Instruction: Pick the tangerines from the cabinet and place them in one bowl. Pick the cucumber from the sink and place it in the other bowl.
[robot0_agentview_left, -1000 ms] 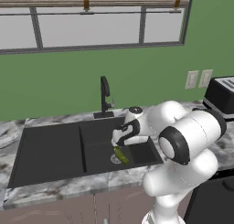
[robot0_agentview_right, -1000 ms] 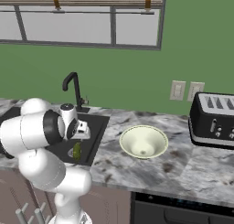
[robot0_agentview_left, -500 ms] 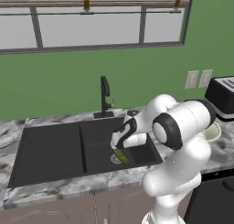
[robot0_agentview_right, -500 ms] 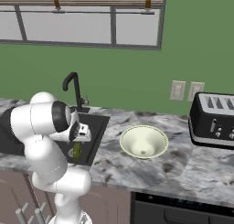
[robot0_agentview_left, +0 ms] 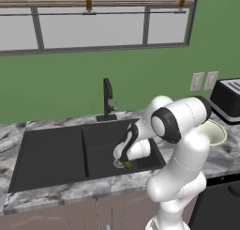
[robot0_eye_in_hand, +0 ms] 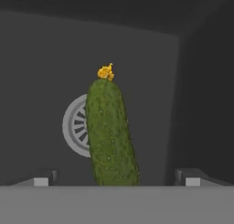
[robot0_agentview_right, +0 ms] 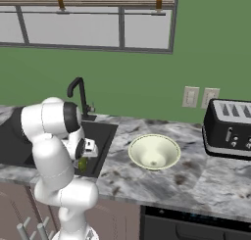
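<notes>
gripper [robot0_eye_in_hand: 116, 182] wide open down in the sink [robot0_agentview_left: 51, 154] – cucumber [robot0_eye_in_hand: 111, 134] lies on the basin floor between its tips, partly over the drain [robot0_eye_in_hand: 75, 126] – not gripped

The bumpy green cucumber [robot0_eye_in_hand: 111, 134] with a yellow tip hides part of the round metal drain [robot0_eye_in_hand: 77, 125] behind it. Its near end, between the gripper's tips, is cut off.

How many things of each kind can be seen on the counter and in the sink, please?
Green bumpy cucumber, in the matte black sink: 1
Shallow cream bowl: 1
Black toaster: 1
Black faucet: 1
Round metal drain: 1
Total: 5
</notes>
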You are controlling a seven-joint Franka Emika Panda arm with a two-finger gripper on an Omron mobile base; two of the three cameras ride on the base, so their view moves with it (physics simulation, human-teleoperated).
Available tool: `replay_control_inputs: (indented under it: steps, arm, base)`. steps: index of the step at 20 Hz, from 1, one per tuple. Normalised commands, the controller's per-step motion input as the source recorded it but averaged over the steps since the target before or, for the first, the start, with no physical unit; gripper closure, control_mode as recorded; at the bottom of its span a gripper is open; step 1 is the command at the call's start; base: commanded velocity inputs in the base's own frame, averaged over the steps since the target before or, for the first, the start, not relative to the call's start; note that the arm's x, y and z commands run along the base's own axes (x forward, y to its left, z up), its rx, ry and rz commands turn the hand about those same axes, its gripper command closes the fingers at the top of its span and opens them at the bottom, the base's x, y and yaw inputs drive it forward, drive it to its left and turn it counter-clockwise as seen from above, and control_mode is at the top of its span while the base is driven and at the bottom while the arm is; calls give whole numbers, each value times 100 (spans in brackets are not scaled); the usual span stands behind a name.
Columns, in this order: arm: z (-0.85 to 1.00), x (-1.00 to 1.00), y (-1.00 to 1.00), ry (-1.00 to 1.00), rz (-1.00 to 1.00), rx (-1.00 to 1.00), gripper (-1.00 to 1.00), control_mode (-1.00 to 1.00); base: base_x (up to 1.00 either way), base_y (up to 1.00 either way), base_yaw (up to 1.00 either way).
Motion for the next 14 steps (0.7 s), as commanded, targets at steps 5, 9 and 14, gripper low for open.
replay_control_inputs:
  steps: [5,9,14]
  arm:
    - [-15,0,1,-1,0,0,-100,-100]
    - [-4,0,10,-1,0,0,-100,-100]
    - [0,9,11,-5,0,0,-100,-100]
  base:
    - [0,0,0]
    - [0,0,0]
    - [0,0,0]
